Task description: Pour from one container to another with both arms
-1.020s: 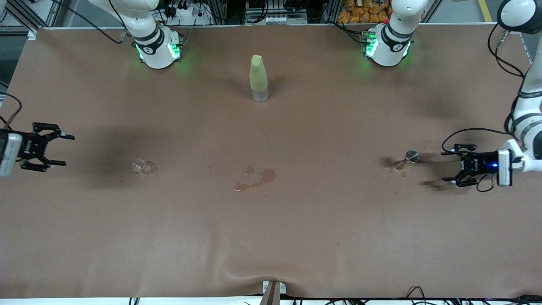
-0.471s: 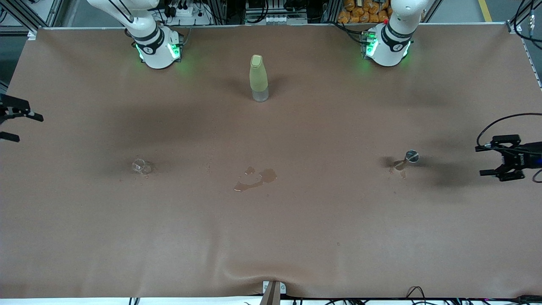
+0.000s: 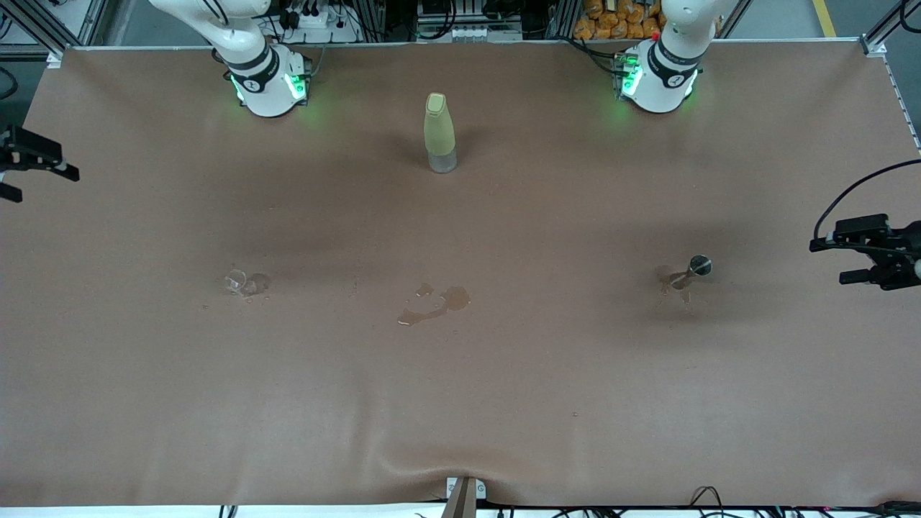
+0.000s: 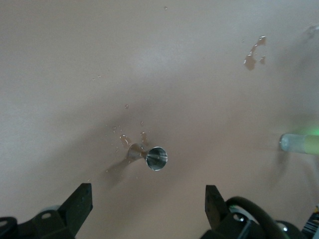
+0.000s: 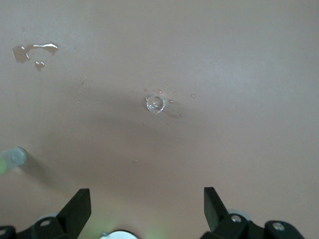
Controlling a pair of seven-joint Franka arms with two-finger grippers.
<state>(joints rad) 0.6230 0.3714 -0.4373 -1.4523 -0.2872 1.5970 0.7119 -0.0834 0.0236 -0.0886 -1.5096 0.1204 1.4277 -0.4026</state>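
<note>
Front view: a brown table [image 3: 460, 403] carries three containers. A yellow-green bottle [image 3: 439, 132] stands upright midway between the two arm bases. A small clear glass cup [image 3: 237, 281] sits toward the right arm's end, nearer the front camera than the bottle, with wet drops around it. A small metal jigger [image 3: 696, 267] sits toward the left arm's end, also nearer the camera than the bottle, with a wet patch just beside it. Between cup and jigger lies a puddle [image 3: 434, 303] of spilled liquid. The left gripper [image 3: 853, 260] hangs at the left arm's end of the table, fingers spread and holding nothing, well apart from the jigger. The right gripper [image 3: 29, 176] shows only partly at the edge of the view, at the right arm's end — fingers apart, empty, well away from the cup.

Left wrist view: the left gripper [image 4: 148, 204] has its two fingers spread wide with nothing between them. The jigger [image 4: 153, 158] stands on the table below, clear of both fingers, droplets beside it. The bottle [image 4: 300, 143] and the puddle [image 4: 254, 52] appear farther off.

Right wrist view: the right gripper [image 5: 146, 205] is likewise released — fingers wide, empty. The glass cup [image 5: 155, 104] sits on the table, well clear of the fingers, ringed by drops. The puddle [image 5: 33, 52] and the bottle [image 5: 12, 158] lie off to one side.
</note>
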